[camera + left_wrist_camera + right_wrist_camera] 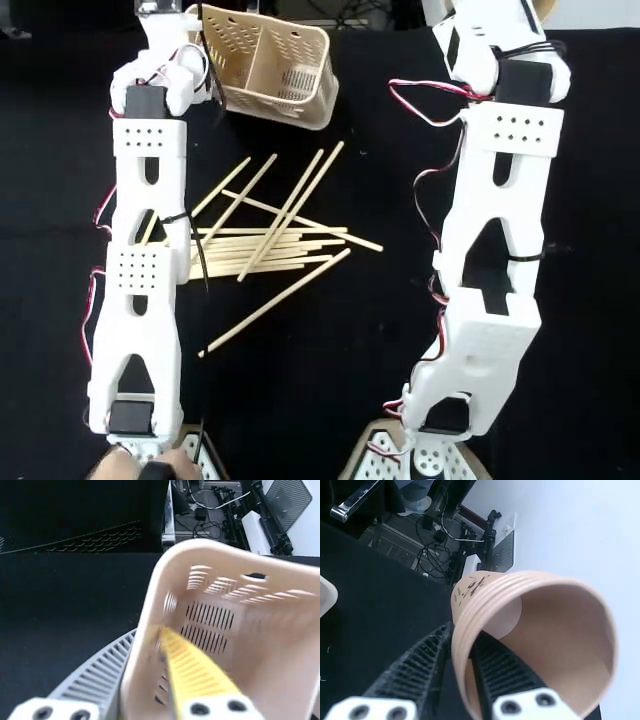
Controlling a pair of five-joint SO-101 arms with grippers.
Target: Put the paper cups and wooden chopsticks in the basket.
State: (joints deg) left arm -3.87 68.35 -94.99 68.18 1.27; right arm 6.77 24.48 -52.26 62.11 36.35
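Left jaws clamped on the basket (260, 645) wall, right jaws pinching the nested paper cups (540, 630) by the rim — wooden chopsticks (270, 240) lie scattered on the black desk (330, 390)

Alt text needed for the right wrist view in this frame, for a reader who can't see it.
The right claw pinches the side of a nested stack of paper cups, one finger inside the rim and one outside. Behind lie the black table, tangled cables and a pale wall.
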